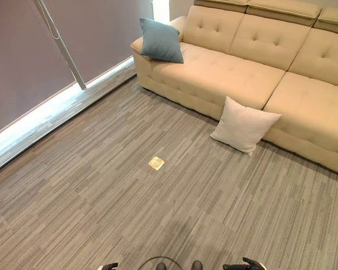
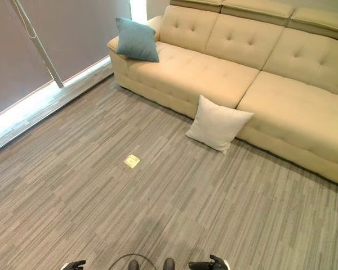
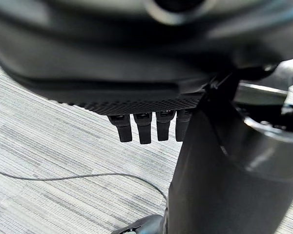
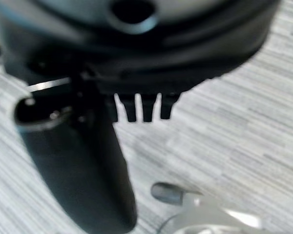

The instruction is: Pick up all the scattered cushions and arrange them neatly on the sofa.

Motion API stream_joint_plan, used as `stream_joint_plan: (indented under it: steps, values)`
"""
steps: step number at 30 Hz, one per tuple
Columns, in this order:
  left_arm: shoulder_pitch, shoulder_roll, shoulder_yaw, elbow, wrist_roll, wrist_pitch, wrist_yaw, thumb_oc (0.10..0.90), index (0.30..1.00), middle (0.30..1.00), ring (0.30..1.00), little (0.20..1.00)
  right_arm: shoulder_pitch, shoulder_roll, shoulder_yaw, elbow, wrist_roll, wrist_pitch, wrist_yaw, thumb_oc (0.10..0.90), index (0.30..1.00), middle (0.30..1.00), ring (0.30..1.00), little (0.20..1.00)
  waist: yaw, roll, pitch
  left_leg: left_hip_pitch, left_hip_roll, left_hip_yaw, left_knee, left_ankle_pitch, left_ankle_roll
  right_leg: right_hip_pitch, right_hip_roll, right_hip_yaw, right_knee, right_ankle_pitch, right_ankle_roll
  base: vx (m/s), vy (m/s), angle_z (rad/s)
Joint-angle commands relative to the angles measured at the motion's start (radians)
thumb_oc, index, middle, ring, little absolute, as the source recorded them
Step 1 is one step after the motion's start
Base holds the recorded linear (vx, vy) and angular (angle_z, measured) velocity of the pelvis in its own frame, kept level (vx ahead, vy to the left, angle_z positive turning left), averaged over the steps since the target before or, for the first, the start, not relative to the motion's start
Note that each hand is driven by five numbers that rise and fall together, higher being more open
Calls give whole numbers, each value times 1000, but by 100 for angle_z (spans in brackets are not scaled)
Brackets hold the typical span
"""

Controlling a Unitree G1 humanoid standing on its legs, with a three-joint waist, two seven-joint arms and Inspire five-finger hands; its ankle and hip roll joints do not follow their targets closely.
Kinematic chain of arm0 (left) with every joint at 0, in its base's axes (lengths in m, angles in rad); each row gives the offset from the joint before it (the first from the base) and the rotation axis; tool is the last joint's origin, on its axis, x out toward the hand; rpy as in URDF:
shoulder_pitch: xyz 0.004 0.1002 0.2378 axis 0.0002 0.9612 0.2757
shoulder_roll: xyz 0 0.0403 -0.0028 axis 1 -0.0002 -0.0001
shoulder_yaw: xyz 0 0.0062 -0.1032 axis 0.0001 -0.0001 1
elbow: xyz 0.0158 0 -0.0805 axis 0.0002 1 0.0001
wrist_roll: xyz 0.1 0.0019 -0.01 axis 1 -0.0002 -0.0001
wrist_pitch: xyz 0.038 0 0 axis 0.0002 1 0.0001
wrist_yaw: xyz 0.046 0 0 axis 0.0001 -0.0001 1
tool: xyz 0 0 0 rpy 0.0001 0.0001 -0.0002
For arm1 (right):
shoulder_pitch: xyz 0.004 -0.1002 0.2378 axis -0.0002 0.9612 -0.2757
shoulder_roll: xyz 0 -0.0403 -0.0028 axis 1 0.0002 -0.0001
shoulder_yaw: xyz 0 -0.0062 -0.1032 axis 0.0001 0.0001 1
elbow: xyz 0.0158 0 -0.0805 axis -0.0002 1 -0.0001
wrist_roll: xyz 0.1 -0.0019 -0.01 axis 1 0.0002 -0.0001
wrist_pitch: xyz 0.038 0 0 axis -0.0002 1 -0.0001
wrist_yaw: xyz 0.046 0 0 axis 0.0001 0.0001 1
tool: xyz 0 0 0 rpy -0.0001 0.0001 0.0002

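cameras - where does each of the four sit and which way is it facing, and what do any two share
Left eye view: on the head, looking down at the floor, white cushion against the sofa, blue cushion on it; both hands at the bottom edge.
Right eye view: same scene from slightly to the side.
Left wrist view: on the left wrist, facing the floor past the left hand, fingers straight.
Right wrist view: on the right wrist, facing the floor past the right hand, fingers straight.
Shared: the striped floor.

Grey striped carpet floor (image 1: pixel 101 197): white cushion (image 1: pixel 243 125) on it, leaning against beige sofa (image 1: pixel 304 107) front. Small floor plate (image 1: pixel 156 163) mid-floor. Blue cushion (image 1: pixel 161 40) at sofa's left end.
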Motion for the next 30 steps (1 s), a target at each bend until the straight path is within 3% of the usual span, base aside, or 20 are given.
stream_joint_plan:
  steps: [1, 13, 18, 22, 23, 25, 26, 27, 28, 30]
  values:
    - [-63, 18, -30, 47, 23, -5, 35, 800, 900, 900, 900, 900, -30, 23, 27, -1, -11, -17, 2, 800, 900, 900, 900, 900, 18, -52, 1, -6, 43, -52, -13, -68, -71, 47, -98, 16, 12, -69, 120, 0, 0, 0]
    - [-80, 5, -72, 32, 38, -5, 51, 800, 900, 900, 900, 900, -37, 25, 61, -3, -56, -5, 3, 800, 900, 900, 900, 900, 16, -58, 28, -18, 53, -62, -13, -64, -70, 44, -87, 3, 12, -71, 108, 8, -28, 1]
    - [-82, 9, -90, 32, 57, -3, 46, 800, 900, 900, 900, 900, -48, 15, 73, -7, -69, -5, 1, 800, 900, 900, 900, 900, 23, -55, 60, -33, 76, -57, -13, -42, -70, 5, -79, 1, 66, -102, 87, 18, -61, 1]
    - [-86, 13, -95, 24, 53, -6, 39, 800, 900, 900, 900, 900, -56, 2, 91, -11, -90, -5, 1, 800, 900, 900, 900, 900, 31, -59, 86, -111, 85, -44, 120, -79, -67, -35, -83, 7, 122, -129, 65, 1, -66, 1]
    - [-90, 12, -93, 16, 45, -11, 36, 800, 900, 900, 900, 900, -59, -7, 102, -12, -109, -6, 7, 800, 900, 900, 900, 900, 42, -64, 108, -187, 73, -29, 257, -103, -76, -40, -87, 4, 142, -152, 45, 6, -89, -2]
    - [-103, 3, -106, -3, 46, -15, 47, 800, 900, 900, 900, 900, -74, -15, 123, -14, -138, -2, 6, 800, 900, 900, 900, 900, 49, -64, 143, -315, 109, 9, 448, -41, -95, -35, -87, -19, 154, -176, 21, 4, -100, 5]
    - [-103, 3, -106, -3, 46, -15, 47, 800, 900, 900, 900, 900, -74, -15, 123, -14, -138, -2, 6, 800, 900, 900, 900, 900, 48, -62, 142, -318, 110, 8, 451, -42, -95, -36, -86, -20, 155, -177, 20, 57, -91, 16]
    - [-109, -1, -114, -15, 56, -15, 57, 800, 900, 900, 900, 900, -73, -20, 131, -6, -154, 6, 2, 800, 900, 900, 900, 900, 52, -65, 149, -362, 142, 53, 511, -6, -95, -21, -81, -38, 145, -188, 11, 208, -122, 19]
    - [-110, -3, -130, -22, 70, -19, 70, 800, 900, 900, 900, 900, -63, -27, 136, 14, -159, 13, -10, 800, 900, 900, 900, 900, 63, -79, 153, -423, 173, 116, 552, -42, -100, 19, -74, -54, 128, -224, 15, 327, -109, 32]
    - [-97, -7, -127, -24, 74, -19, 81, 800, 900, 900, 900, 900, -47, -26, 125, 21, -146, 15, -21, 800, 900, 900, 900, 900, 78, -92, 135, -455, 170, 168, 459, -68, -81, 65, -75, -73, 94, -231, 34, 369, 32, 51]
